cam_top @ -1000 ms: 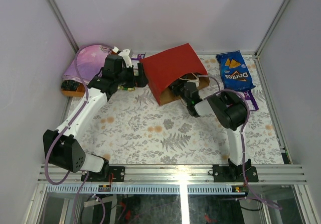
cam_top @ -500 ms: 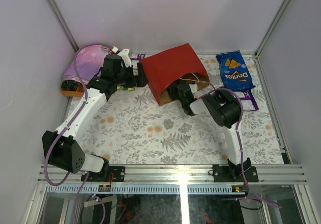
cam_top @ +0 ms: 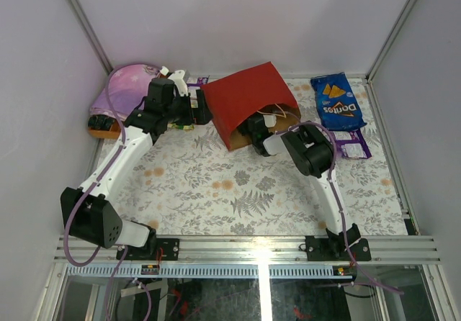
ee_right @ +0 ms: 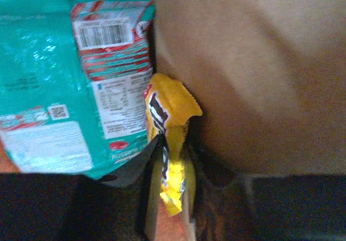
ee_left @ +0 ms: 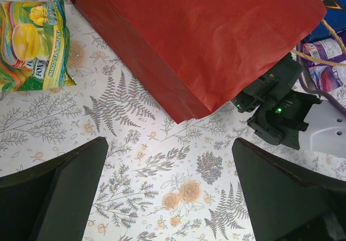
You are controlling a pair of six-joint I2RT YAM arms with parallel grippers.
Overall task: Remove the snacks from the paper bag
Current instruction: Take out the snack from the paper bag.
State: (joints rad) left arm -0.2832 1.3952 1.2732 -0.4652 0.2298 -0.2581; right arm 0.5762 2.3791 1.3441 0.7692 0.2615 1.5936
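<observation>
The red paper bag (cam_top: 245,98) lies on its side with its mouth toward the right arm. My right gripper (cam_top: 253,128) is pushed into that mouth. In the right wrist view my right gripper (ee_right: 173,165) has its jaws pinched on a yellow packet (ee_right: 170,116), which lies against the brown inner wall (ee_right: 254,62) beside a teal pouch (ee_right: 59,79). My left gripper (ee_left: 170,192) hangs wide open over the flowered cloth, just left of the paper bag (ee_left: 205,35), holding nothing. A yellow-green candy bag (ee_left: 33,38) lies next to it.
A blue Doritos bag (cam_top: 337,103) and purple-white packs (cam_top: 354,142) lie right of the bag. A pink-purple folded cloth (cam_top: 126,91) sits at the back left. Cord handles (cam_top: 277,111) stick out of the bag's mouth. Metal frame walls ring the table.
The right arm has pushed further left into the bag's mouth and its jaws have narrowed onto the yellow packet. The left arm has not moved.
</observation>
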